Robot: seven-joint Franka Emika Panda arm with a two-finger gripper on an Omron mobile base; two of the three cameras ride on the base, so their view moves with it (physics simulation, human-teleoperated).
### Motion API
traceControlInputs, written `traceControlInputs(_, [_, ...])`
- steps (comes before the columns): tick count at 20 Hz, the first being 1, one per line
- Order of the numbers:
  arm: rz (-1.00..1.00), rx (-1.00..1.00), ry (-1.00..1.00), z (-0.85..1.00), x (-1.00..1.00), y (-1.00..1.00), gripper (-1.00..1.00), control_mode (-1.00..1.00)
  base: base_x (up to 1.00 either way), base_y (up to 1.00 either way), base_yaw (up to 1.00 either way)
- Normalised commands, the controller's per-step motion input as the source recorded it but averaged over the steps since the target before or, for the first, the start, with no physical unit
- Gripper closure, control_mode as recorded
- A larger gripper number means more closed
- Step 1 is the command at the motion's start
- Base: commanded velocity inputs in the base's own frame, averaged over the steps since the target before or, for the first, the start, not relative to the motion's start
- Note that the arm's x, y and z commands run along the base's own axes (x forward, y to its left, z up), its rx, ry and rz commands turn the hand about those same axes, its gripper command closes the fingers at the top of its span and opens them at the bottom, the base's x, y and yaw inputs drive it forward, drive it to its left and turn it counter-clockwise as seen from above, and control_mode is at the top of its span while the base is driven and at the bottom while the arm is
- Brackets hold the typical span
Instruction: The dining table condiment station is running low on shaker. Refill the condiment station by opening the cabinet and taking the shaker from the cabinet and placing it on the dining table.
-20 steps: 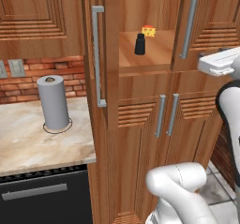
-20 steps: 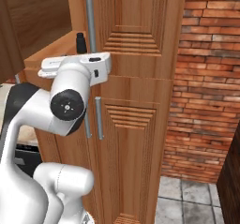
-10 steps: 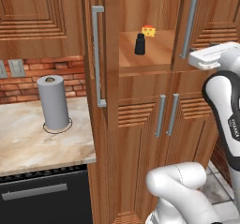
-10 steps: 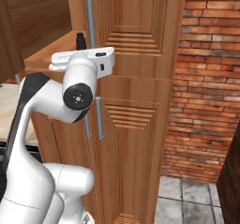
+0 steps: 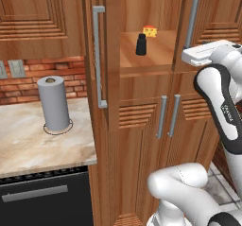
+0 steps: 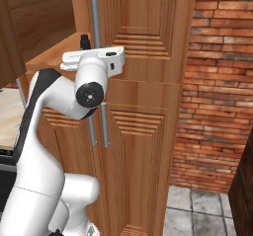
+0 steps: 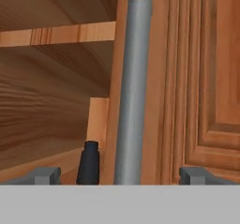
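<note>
On the counter at left the paper towel roll is unmoved. The cabinet stands with its left door open, the shaker on its shelf beside the cheese wedge. The tool, jaws wide and empty, has swung leftward to the right door's handle, probably to open it.

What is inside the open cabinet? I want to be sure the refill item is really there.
On the shelf of the cabinet stand the small black shaker and, behind it, a yellow cheese wedge. The right door, shut, covers the shelf's right part.
</note>
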Motion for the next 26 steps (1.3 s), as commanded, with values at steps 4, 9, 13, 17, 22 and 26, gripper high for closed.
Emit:
traceControlInputs(4, [0.00, 0.00, 0.00, 0.00, 0.25, -0.16, -1.00, -1.00, 0.00, 0.00, 0.00])
traceControlInputs(9, [0.00, 0.00, 0.00, 0.00, 0.39, -0.07, -1.00, -1.00, 0.00, 0.00, 0.00])
traceControlInputs(13, [0.00, 0.00, 0.00, -0.05, 0.45, 0.00, -1.00, -1.00, 0.00, 0.00, 0.00])
traceControlInputs(17, [0.00, 0.00, 0.00, -0.11, 0.47, 0.06, -1.00, -1.00, 0.00, 0.00, 0.00])
traceControlInputs(22, [-0.01, 0.00, 0.02, -0.22, 0.50, 0.15, 1.00, -1.00, 0.00, 0.00, 0.00])
traceControlInputs(26, [-0.04, 0.00, 0.02, -0.28, 0.43, 0.39, 1.00, -1.00, 0.00, 0.00, 0.00])
